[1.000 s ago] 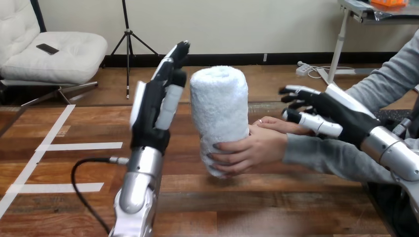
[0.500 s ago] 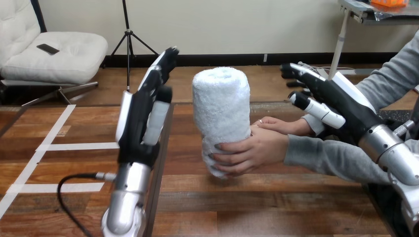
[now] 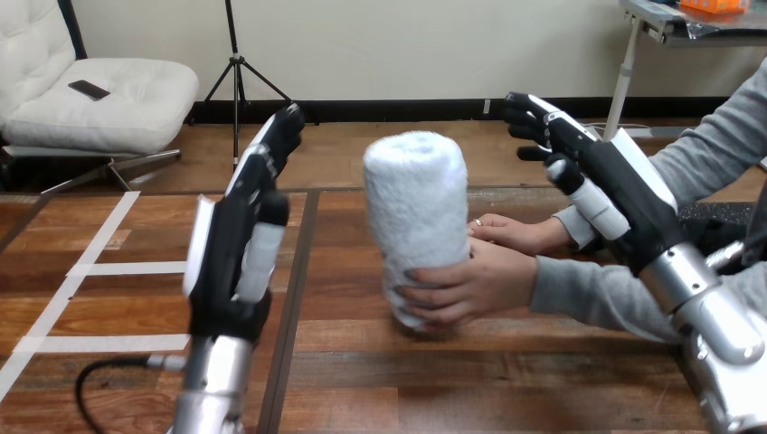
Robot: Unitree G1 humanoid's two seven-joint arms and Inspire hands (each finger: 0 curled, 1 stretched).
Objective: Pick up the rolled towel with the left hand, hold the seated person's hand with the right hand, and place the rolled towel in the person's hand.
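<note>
Two robot hands flank the rolled towel point(image 3: 416, 208), both apart from it: left hand point(image 3: 231, 262) with fingers straight and pressed together, right hand point(image 3: 624, 199) with fingers loosely spread. The person's hand point(image 3: 470, 285) grips the rolled towel low, upright over the bench point(image 3: 506, 380).

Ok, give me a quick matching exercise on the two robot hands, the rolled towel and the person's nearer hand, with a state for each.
1 left hand
2 right hand
3 rolled towel
4 person's nearer hand

A upright, gripped low
B open, left of the towel, clear of it
C curled round the towel
D open, held up at the view's right

Pairs: 1-B, 2-D, 3-A, 4-C
</note>
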